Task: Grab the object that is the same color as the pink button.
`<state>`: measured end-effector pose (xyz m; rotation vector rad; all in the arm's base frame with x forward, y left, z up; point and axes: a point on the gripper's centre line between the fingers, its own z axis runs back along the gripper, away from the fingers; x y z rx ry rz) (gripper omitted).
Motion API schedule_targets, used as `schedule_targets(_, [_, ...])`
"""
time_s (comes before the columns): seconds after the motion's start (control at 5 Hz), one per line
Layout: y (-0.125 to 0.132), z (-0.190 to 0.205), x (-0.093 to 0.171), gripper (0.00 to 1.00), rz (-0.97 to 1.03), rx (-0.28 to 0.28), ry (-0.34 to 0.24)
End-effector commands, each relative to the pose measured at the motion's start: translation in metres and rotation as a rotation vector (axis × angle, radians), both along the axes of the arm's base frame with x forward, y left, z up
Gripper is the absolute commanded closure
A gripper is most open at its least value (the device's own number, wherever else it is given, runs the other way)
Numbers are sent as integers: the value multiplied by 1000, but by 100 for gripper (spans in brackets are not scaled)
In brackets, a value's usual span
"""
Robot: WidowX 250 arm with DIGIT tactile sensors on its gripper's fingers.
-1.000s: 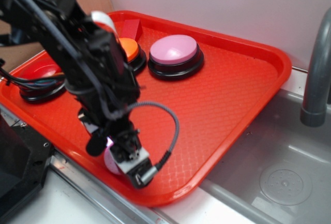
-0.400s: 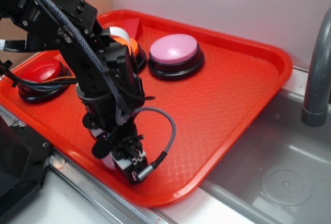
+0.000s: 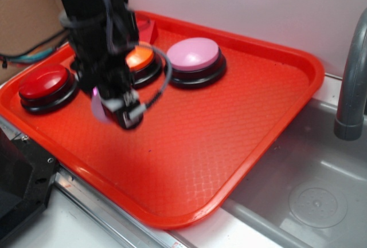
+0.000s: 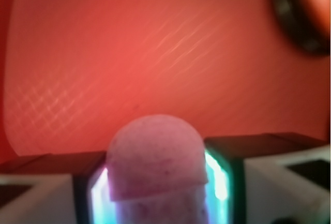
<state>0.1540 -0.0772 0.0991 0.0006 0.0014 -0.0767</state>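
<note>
My gripper [image 3: 109, 106] is shut on the object, a small pale pink ball [image 4: 155, 154] with a groove across it. The wrist view shows the ball wedged between both fingers [image 4: 85, 193], filling the gap. In the exterior view only a pale pink sliver of the ball [image 3: 98, 109] peeks out left of the gripper, which hangs above the red tray [image 3: 218, 128]. The pink button [image 3: 194, 54], a lilac dome on a black base, sits at the tray's back, to the right of the arm.
An orange button [image 3: 140, 59] stands just behind the gripper and a red button [image 3: 43, 83] at the tray's left. A steel sink [image 3: 309, 191] with a grey faucet [image 3: 350, 87] lies to the right. A black block [image 3: 17, 191] sits at the lower left.
The arm has lifted from the tray's front edge and swung back and left toward the orange button, carrying the pink ball with it.
</note>
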Motion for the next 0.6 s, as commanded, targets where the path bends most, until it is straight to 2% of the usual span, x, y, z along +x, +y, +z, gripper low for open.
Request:
schedule_targets(0.0, [46, 80, 13, 100, 156, -60, -179])
schedule_targets(0.2, [60, 91, 13, 100, 190, -111, -202])
schedule_targets(0.4, [55, 80, 21, 100, 164, -46, -162])
